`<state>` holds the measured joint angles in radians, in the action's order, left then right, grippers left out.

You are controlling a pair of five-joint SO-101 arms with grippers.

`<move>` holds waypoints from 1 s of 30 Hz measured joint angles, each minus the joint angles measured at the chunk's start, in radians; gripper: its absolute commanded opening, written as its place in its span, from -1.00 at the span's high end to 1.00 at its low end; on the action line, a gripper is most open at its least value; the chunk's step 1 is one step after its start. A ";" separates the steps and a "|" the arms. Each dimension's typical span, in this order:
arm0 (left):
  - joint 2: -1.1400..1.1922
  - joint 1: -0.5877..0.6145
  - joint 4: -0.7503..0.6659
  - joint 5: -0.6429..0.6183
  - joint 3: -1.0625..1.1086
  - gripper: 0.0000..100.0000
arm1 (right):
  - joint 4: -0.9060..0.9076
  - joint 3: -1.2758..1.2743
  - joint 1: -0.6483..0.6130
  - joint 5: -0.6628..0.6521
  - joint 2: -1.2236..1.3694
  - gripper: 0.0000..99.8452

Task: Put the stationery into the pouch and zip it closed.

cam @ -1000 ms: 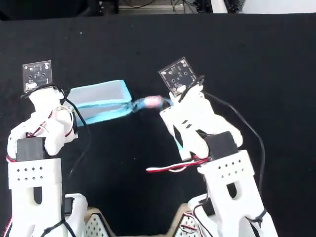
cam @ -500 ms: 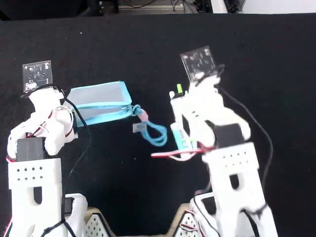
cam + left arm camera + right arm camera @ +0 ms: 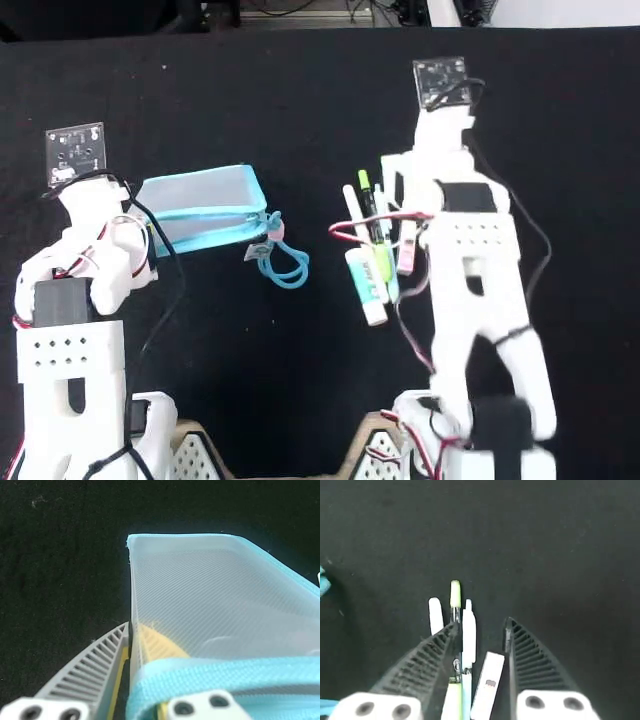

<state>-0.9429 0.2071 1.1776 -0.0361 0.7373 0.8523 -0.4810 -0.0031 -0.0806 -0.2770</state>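
Observation:
A light-blue mesh pouch point(image 3: 205, 205) lies left of centre, its blue zipper cord point(image 3: 283, 262) looped loose on the table. My left gripper point(image 3: 131, 630) is shut on the pouch's point(image 3: 200, 605) near edge; something yellow point(image 3: 155, 642) shows through the mesh. Several pens and markers point(image 3: 375, 245) lie bunched beside the right arm point(image 3: 460, 220). My right gripper point(image 3: 481, 625) hangs open just above them, fingers either side of a white pen point(image 3: 468, 625) and a flat white piece point(image 3: 487, 685). A green-capped pen point(image 3: 455, 592) and another white pen point(image 3: 435, 614) lie just beyond.
The table is a black cloth point(image 3: 560, 140). A square marker board point(image 3: 75, 148) sits on the left arm and another point(image 3: 440, 80) on the right arm. Open cloth lies behind the pouch and to the far right.
The right gripper let go of the zipper cord and swung right and back to sit over the stationery. The cord dropped onto the table and the pouch eased back. The left arm stayed put.

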 measured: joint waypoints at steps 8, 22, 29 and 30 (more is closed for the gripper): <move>-0.002 0.000 0.000 0.000 0.006 0.94 | 0.356 0.404 0.006 0.071 0.374 0.74; -0.002 0.000 0.000 0.000 0.009 0.94 | 0.724 0.988 0.055 0.072 0.907 0.74; -0.002 0.000 0.000 -0.002 0.009 0.94 | 0.809 1.066 0.055 0.072 0.957 0.71; -0.002 0.000 0.000 -0.002 0.009 0.94 | 0.809 1.062 0.055 0.072 0.957 0.69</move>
<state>-0.9444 0.2071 1.1776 -0.0376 0.7465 1.6609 0.5808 0.0522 -0.0084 0.6805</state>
